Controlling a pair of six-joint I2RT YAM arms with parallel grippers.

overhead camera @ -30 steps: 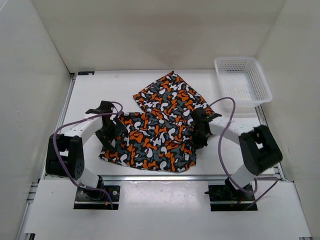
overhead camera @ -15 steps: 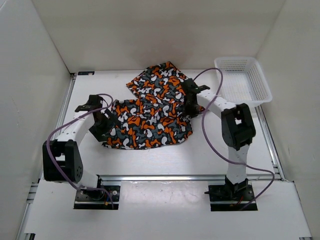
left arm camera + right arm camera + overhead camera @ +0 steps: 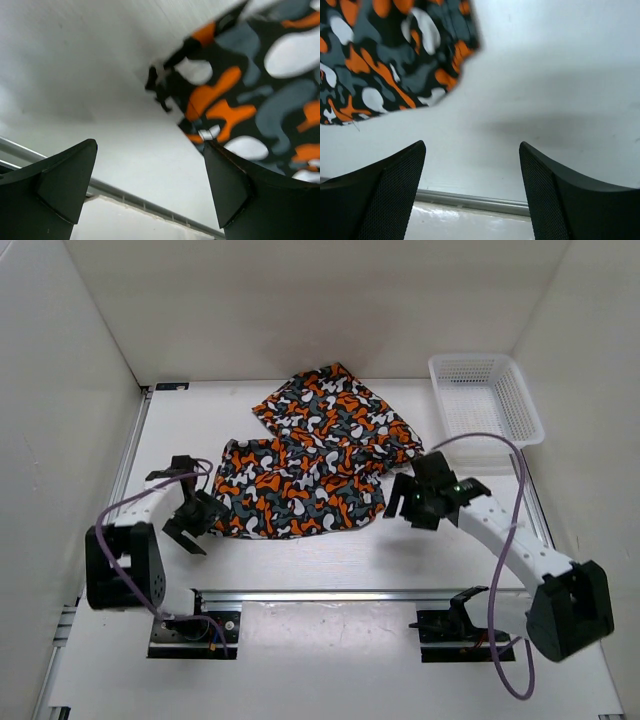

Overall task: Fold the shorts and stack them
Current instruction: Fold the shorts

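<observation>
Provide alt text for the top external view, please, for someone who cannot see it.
Orange camouflage shorts lie on the table, with the open left gripper and open right gripper beside them, holding nothing. A white mesh basket sits back right.

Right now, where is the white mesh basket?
In the top view, the white mesh basket sits at the far right corner of the table, apart from the shorts to its left.

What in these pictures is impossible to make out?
- Top view: whether the shorts are one pair or two; overlapping folds hide the layers beneath.
- Top view: whether anything lies in the basket; too small, white on white.
- Both wrist views: most of the shorts, cut off by the frame edges; blurred on the left.
</observation>
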